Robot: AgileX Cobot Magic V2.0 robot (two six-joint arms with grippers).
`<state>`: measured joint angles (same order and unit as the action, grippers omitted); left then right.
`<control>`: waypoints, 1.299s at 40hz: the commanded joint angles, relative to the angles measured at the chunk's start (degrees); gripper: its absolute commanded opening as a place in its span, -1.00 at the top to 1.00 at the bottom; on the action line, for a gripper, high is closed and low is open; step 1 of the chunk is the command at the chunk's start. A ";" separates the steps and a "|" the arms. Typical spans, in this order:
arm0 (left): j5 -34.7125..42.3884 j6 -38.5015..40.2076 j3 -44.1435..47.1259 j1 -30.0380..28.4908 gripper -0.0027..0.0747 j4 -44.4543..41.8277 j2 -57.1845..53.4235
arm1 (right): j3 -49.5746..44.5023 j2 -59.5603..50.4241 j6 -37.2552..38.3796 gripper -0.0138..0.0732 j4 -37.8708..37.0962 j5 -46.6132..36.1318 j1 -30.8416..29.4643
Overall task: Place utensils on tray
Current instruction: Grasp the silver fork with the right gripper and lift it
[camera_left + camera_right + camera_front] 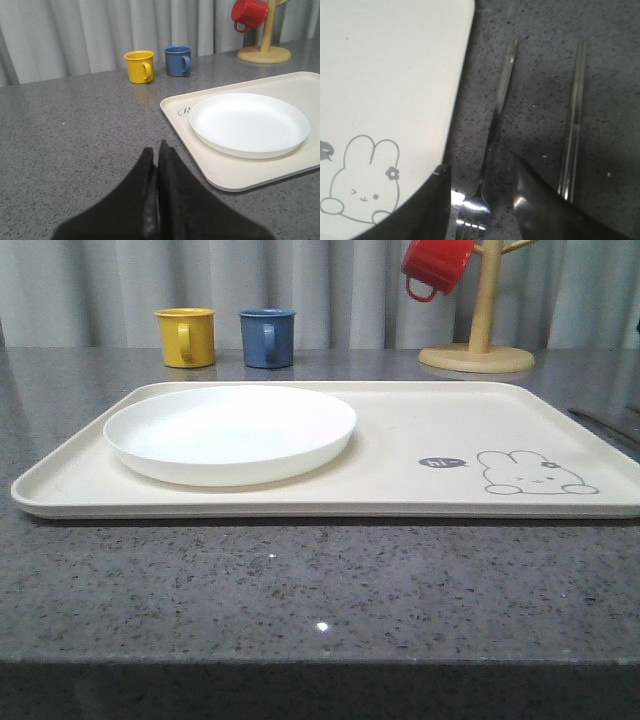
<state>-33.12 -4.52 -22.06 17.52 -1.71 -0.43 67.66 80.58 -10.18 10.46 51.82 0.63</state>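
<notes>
Right gripper (481, 200) hangs wide open astride the fork (495, 135) on the bench (540, 100) just beside the tray (385, 75) — it should drop squarely onto the slim handle, clear of the chopsticks (574, 115), and pinch low.

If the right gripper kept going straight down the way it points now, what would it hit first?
Most likely the fork: it lies on the countertop between the open fingers of the right gripper, beside the tray. Depth is unclear.
</notes>
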 commanded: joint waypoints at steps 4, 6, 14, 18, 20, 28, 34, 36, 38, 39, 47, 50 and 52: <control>4.77 0.63 -1.44 -0.06 0.98 0.37 -0.32 | 2.09 2.36 -0.21 -0.06 0.22 -1.66 0.43; 4.77 0.63 -1.44 -0.06 0.98 0.37 -0.32 | 2.09 3.18 0.10 -0.06 0.22 -1.79 0.42; 4.77 0.63 -1.44 -0.06 0.98 0.37 -0.32 | 2.09 5.64 0.15 -0.06 0.22 -3.28 0.42; 4.77 0.63 -1.44 -0.06 0.98 0.37 -0.32 | 2.15 6.26 0.15 -0.06 0.22 -3.74 0.42; 4.77 0.63 -1.44 -0.06 0.98 0.37 -0.32 | 2.15 6.56 0.15 -0.06 0.22 -3.80 0.42; 4.77 0.63 -1.44 -0.06 0.98 0.37 -0.32 | 2.21 7.95 0.15 -0.06 0.22 -4.28 0.42; 4.77 0.63 -1.44 -0.06 0.98 0.37 -0.32 | 2.21 9.05 0.15 -0.06 0.22 -4.71 0.42; 4.77 0.63 -1.44 -0.06 0.98 0.37 -0.32 | 2.21 9.25 0.15 -0.06 0.22 -5.06 0.42; 4.77 0.63 -1.44 -0.06 0.98 0.37 -0.32 | 2.21 9.26 0.15 -0.06 0.22 -5.31 0.42; 4.77 0.63 -1.44 -0.06 0.98 0.37 -0.32 | 2.21 9.26 0.15 -0.06 0.22 -5.61 0.42; 4.77 0.63 -1.44 -0.06 0.98 0.37 -0.32 | 2.21 9.26 0.15 -0.06 0.22 -6.07 0.42; 4.77 0.63 -1.44 -0.06 0.98 0.37 -0.32 | 2.21 9.31 0.15 -0.06 0.22 -6.20 0.42; 4.77 0.63 -1.44 -0.06 0.98 0.37 -0.32 | 2.21 9.37 0.15 -0.06 0.22 -6.31 0.42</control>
<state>-33.12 -4.52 -22.06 17.52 -1.71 -0.43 68.00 92.12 -9.99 10.46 47.43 1.04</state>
